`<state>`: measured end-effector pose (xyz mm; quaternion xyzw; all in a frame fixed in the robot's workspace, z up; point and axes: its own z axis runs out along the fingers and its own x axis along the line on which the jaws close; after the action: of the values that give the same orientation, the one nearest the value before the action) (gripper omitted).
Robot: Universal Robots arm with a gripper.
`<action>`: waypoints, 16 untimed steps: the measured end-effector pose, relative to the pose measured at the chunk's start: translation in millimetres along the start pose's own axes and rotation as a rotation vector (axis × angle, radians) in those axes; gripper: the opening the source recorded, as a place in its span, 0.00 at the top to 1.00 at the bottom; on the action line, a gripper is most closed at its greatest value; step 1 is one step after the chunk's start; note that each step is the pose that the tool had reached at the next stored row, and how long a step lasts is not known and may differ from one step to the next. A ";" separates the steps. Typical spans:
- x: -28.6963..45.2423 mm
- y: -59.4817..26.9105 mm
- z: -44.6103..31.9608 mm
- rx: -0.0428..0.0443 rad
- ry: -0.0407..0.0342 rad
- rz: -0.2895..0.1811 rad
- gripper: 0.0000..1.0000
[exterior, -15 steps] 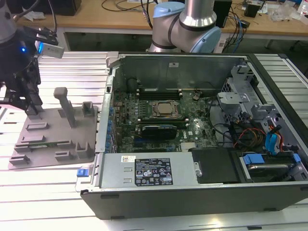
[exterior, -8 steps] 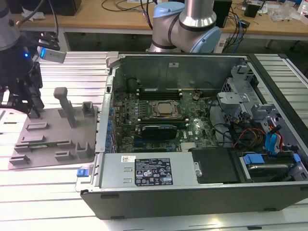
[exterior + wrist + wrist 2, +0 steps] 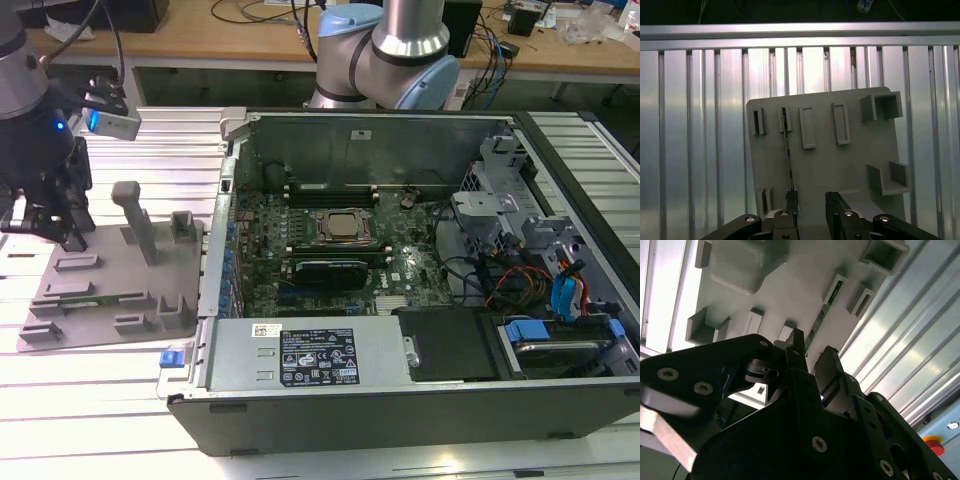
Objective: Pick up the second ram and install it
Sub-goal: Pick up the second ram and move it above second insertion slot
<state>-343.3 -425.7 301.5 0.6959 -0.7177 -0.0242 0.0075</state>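
The pincer [image 3: 812, 199] hangs released over the holder's [image 3: 840, 170] edge. The ram [image 3: 788, 150] stands on edge in the holder's slots, seemingly in line with one finger [image 3: 792, 200] rather than the gap. Going down like this, that finger could strike the ram's top edge and chip or tip it.

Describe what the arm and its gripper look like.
The arm has silver tube sections and pale blue joint covers. The gripper is matte black, built of flat angular link plates dotted with round silver screw heads, ending in two narrow black jaws. In the exterior view a small blue light glows above it, beside a silver-grey camera box fed by a black cable.
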 end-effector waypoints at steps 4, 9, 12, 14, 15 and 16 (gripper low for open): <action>0.3 0.2 5.0 0.0000 0.0000 0.000 0.66; 5.2 1.5 18.1 0.0001 -0.0001 -0.001 0.66; 11.4 4.3 23.5 -0.0001 0.0002 -0.003 0.66; 17.6 5.4 27.8 -0.0001 0.0001 -0.005 0.66; 19.4 5.7 29.6 -0.0001 0.0002 -0.005 0.66; 20.6 6.0 31.3 -0.0001 0.0002 -0.005 0.66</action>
<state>-351.3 -445.4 270.1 0.6979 -0.7158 -0.0242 0.0076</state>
